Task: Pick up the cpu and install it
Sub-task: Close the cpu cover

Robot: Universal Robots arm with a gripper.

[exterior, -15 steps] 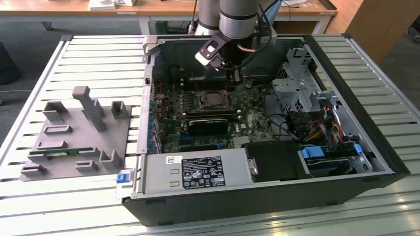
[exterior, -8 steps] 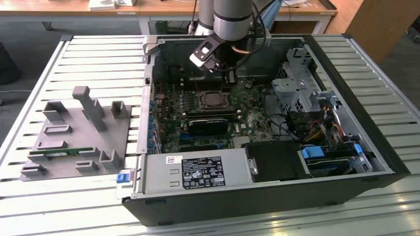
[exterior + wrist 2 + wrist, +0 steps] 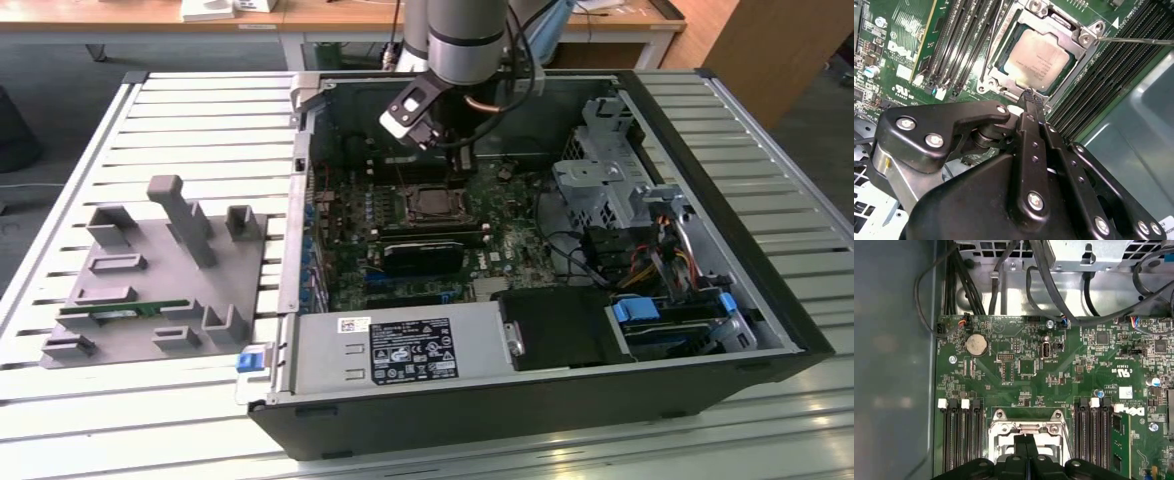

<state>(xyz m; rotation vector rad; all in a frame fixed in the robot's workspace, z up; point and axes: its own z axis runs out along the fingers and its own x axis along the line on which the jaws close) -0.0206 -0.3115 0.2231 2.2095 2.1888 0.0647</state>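
Inside its metal-framed socket [image 3: 1054, 55] sits the cpu [image 3: 1039, 59], faint unreadable print on top, claw [image 3: 1032, 96] pinched closed above it.

arm: one Universal Robots arm [image 3: 466, 35] descends from above in the exterior view, wrist bent down | gripper [image 3: 1029, 96]: black fingers pressed together with no gap in both wrist views, tips pointing down, nothing held between them
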